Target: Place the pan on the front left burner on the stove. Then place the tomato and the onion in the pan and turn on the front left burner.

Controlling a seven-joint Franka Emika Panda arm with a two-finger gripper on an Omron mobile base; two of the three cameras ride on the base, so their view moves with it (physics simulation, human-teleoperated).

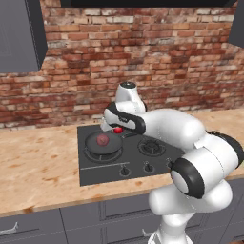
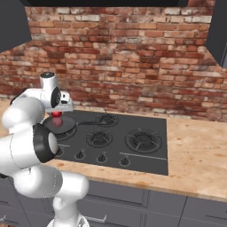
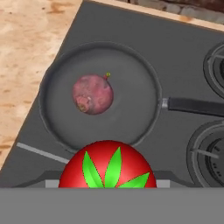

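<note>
The dark grey pan (image 1: 108, 148) (image 3: 131, 70) sits on the stove (image 1: 95, 171) at its front left, covering the front left burner. Its handle (image 3: 194, 106) points toward the other burners. The dull purple onion (image 1: 102, 139) (image 3: 92, 94) lies inside the pan. My gripper (image 1: 117, 127) (image 2: 57, 111) hangs above the pan's near rim, shut on the tomato (image 1: 118, 130) (image 2: 56, 115) (image 3: 107, 164). The tomato's red body and green stem show between the fingertips in the hand view.
Smaller burners (image 1: 151, 147) (image 2: 143, 139) lie to the pan's right. A row of knobs (image 1: 125, 170) (image 2: 101, 157) runs along the stove's front edge. Wooden counter (image 1: 38, 167) lies on both sides, a brick wall behind, and dark cabinets (image 1: 21, 33) above.
</note>
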